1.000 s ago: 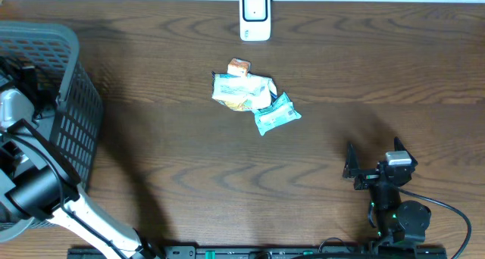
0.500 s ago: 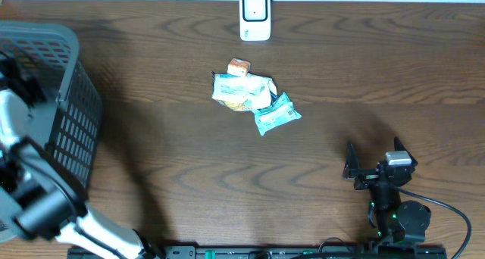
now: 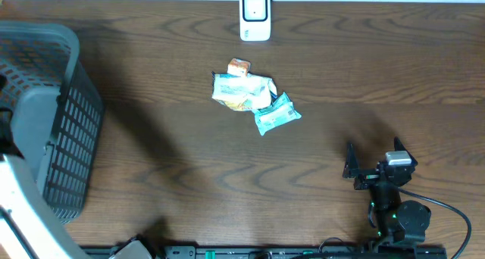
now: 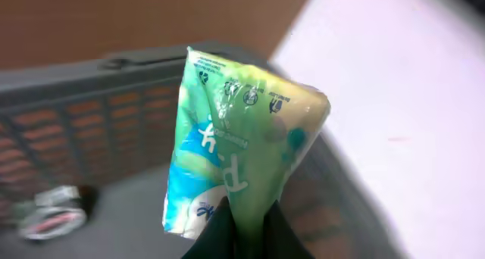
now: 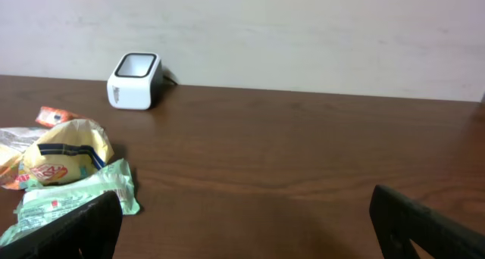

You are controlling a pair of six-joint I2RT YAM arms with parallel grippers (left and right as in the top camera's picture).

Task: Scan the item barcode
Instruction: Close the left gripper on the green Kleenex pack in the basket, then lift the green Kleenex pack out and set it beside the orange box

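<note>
In the left wrist view my left gripper is shut on the lower edge of a green and blue snack packet. The packet stands upright above the grey basket. From overhead only the left arm shows, a pale blur at the left edge over the basket. The white barcode scanner stands at the table's far edge, also seen in the right wrist view. My right gripper rests open near the front right, with nothing between its fingers.
A small pile of snack packets lies mid-table in front of the scanner; a green one is the nearest to the right gripper. Another wrapped item lies on the basket floor. A pale wall rises behind the table.
The left arm has risen out of the basket toward the overhead camera and now blurs the left edge. The right arm and the packets on the table have not moved.
</note>
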